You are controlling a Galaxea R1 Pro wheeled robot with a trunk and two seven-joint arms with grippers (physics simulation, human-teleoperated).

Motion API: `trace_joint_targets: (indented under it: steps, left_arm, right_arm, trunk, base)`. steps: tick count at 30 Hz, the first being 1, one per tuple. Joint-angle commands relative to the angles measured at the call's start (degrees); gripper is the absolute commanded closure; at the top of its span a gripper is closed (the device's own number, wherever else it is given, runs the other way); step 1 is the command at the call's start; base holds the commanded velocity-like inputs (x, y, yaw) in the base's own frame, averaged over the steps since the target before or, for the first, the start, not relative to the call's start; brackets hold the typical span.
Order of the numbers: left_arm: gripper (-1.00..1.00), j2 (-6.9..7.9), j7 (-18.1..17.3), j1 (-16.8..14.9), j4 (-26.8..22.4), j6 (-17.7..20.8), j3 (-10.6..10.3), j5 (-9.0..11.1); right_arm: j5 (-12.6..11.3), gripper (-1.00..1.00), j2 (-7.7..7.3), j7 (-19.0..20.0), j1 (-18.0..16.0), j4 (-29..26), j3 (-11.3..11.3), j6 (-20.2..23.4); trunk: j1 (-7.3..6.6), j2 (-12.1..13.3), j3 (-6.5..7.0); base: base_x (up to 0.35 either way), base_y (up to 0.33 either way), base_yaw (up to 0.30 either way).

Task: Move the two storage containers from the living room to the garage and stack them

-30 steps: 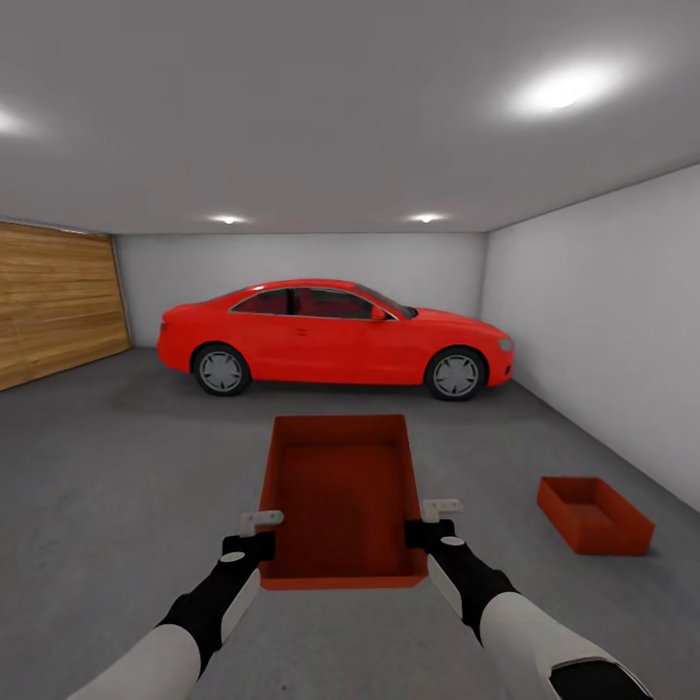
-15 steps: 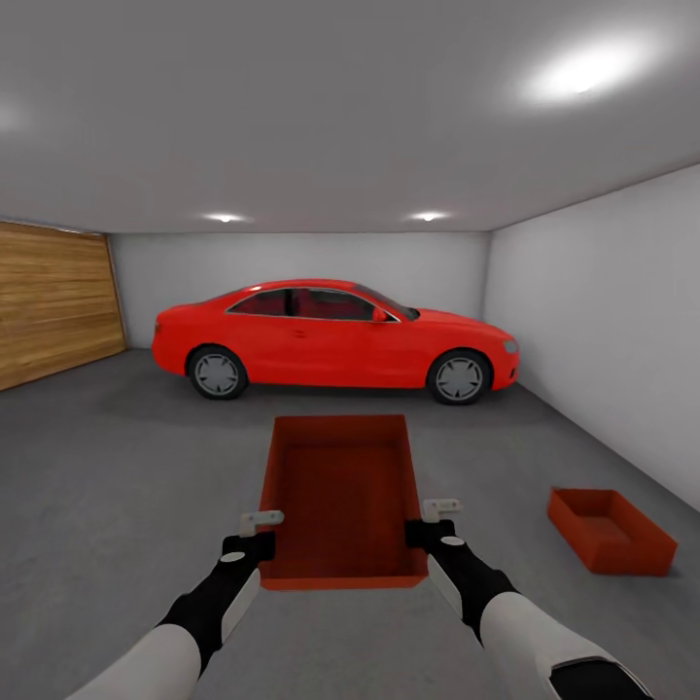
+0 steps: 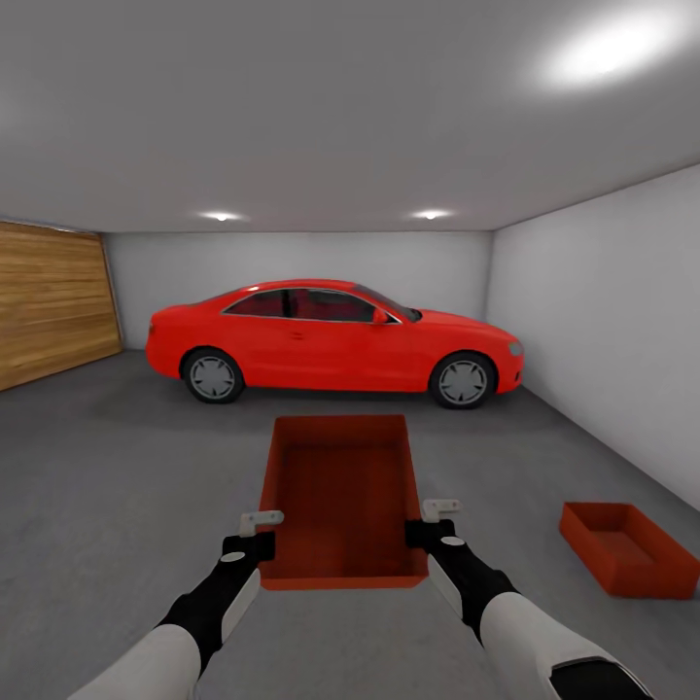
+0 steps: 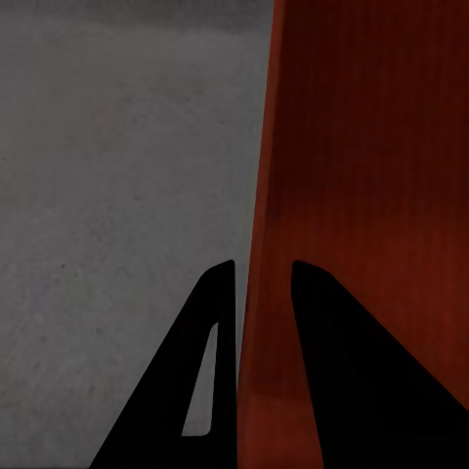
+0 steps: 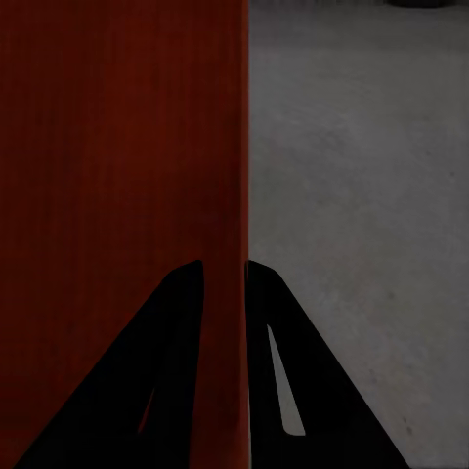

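**Carried box held by both side walls in the garage**

Beyond our grippers stood the red car (image 3: 331, 335) on the grey floor (image 3: 117, 467). We held one storage container (image 3: 340, 496) between them, its twin (image 3: 627, 546) lying off to the right. Left gripper (image 4: 249, 278) and right gripper (image 5: 227, 269) each pinched a thin side wall. We judged it light, stiff and smooth-walled, so liable to slip.

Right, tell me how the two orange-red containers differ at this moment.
The carried container is held off the ground, the left tool and the right tool each clamping a side wall; the other container sits on the grey floor, untouched. The carried one lies straight ahead, lengthwise to the view; the floor one is off to the right near the white wall, turned at an angle. Both are open-topped, empty and the same colour.
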Motion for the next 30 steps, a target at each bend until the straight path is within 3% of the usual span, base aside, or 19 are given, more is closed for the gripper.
trace_joint_targets:
  steps: [1, 21, 30]
  left_arm:
    - [1.0, 2.88, 1.3, 0.0, 0.0, 0.4, 4.0, 0.4]
    - [1.0, 2.86, 1.3, 0.0, 0.0, 0.4, 4.0, 0.4]
    - [1.0, 2.86, 1.3, 0.0, 0.1, 0.4, 4.0, 0.4]
  right_arm:
    - [0.3, 1.0, -0.06, -0.2, 0.0, -0.3, -0.2, 0.3]
    - [0.3, 1.0, -0.03, -0.2, 0.0, -0.3, -0.1, 0.4]
    - [0.3, 1.0, -0.14, -0.2, 0.0, -0.3, -0.1, 0.3]
  trunk:
    - [0.05, 0.0, -0.02]
    - [0.05, 0.0, -1.49]
    - [0.05, 0.0, -1.6]
  base:
    - [0.323, 0.0, 0.0]
    - [0.323, 0.0, -0.121]
    - [0.323, 0.0, -0.019]
